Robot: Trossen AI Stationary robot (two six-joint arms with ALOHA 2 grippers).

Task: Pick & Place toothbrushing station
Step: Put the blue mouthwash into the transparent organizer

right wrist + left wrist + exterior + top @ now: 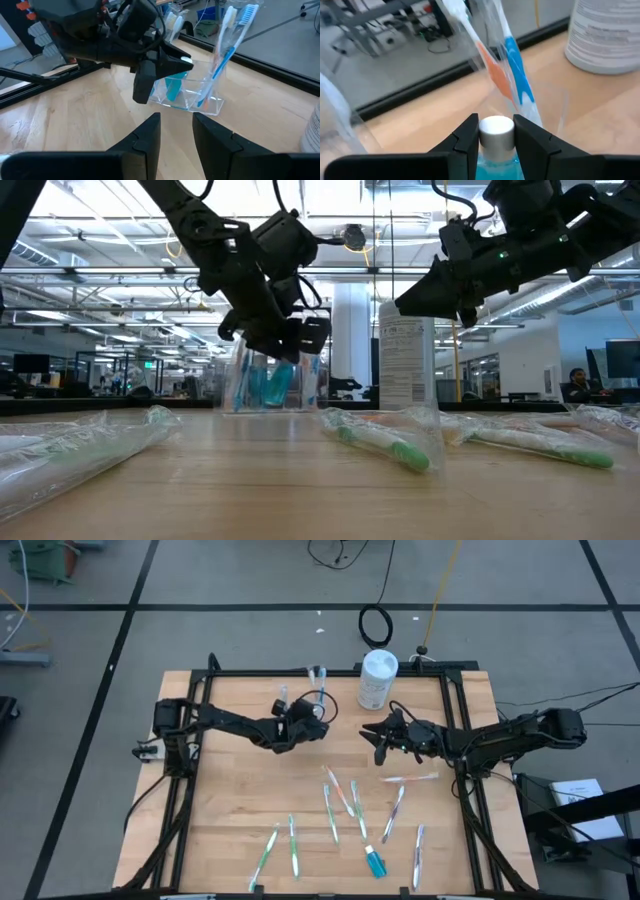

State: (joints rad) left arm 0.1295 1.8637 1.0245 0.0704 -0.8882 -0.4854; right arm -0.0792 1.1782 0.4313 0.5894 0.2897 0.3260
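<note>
Nearest the front edge of the wooden counter (pixel 240 800) lie wrapped toothbrushes (pixel 340 802) scattered in a loose fan, and among them a blue tube (pixel 375 862) rests flat. Two green-tipped brushes in clear wrap (pixel 385 442) show close in the low view.

Farther back, the left end effector (pixel 496 134) hangs over the clear plastic holder (pixel 187 95) and has its fingers closed on the white cap of a second blue tube (pixel 496 150), which stands in one compartment. Another compartment holds upright toothbrushes (pixel 225 55) with blue and orange handles.

The right end effector (pixel 176 131) hovers above the counter just beside the holder, fingers a narrow way apart and gripping nothing.

At the far edge stands a white canister (pixel 377 678).
</note>
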